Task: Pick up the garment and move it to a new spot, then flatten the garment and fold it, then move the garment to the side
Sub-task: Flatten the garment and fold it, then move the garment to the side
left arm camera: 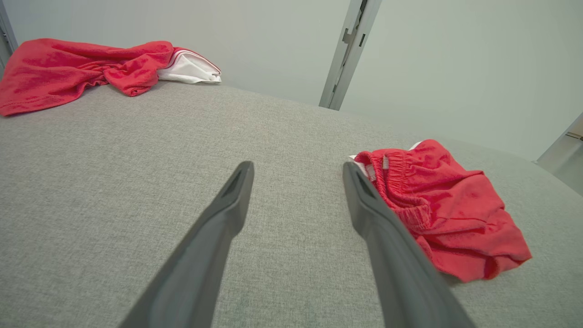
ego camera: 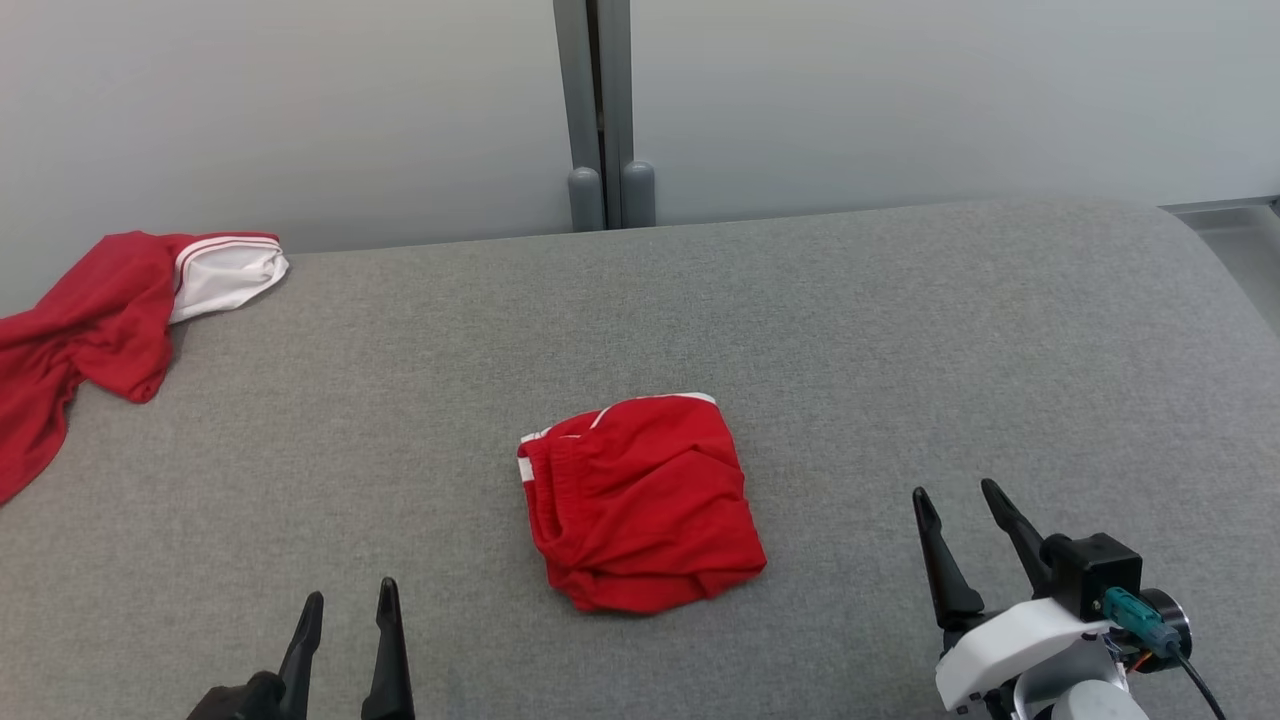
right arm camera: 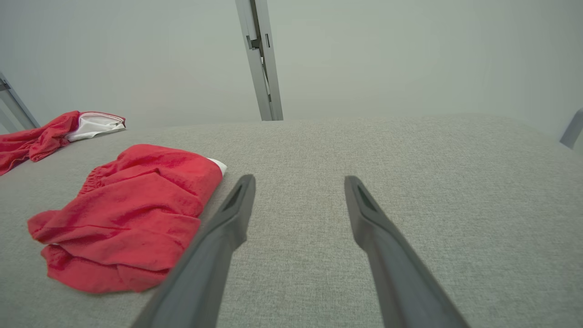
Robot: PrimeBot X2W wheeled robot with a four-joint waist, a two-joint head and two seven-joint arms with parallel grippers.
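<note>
Nearest to us, our left gripper [ego camera: 352, 590] hangs just above the grey table [ego camera: 900, 350]. Its two fingers stand apart and nothing is between them. Our right gripper [ego camera: 953, 490] is in the same condition: fingers spread wide, empty, touching nothing.

Beyond the fingertips, between the two grippers, lies the garment [ego camera: 640, 500], a pair of red shorts with white trim, already folded into a small packet. It is ahead of the left fingers and to their right, near them. It is ahead of the right fingers and to their left. Neither gripper touches it.

We judge it as light, soft and limp, neither fragile nor slippery. The thin fabric will sag, and the fold will probably open if we pinch only the top layer. The table cover looks rough, so dragging could also disturb the layers. The gathered waistband [left arm camera: 401, 166], on the side toward the left fingers, seems the thickest and firmest place. We think it is best to take it there through all layers, and with the right fingers on the opposite edge, low at the table.

Farther ahead, well to the left of the left fingers, a second garment [ego camera: 90, 330], red and white, lies crumpled at the table edge. Behind it are the pale wall [ego camera: 1000, 100] and a grey post [ego camera: 603, 110].
</note>
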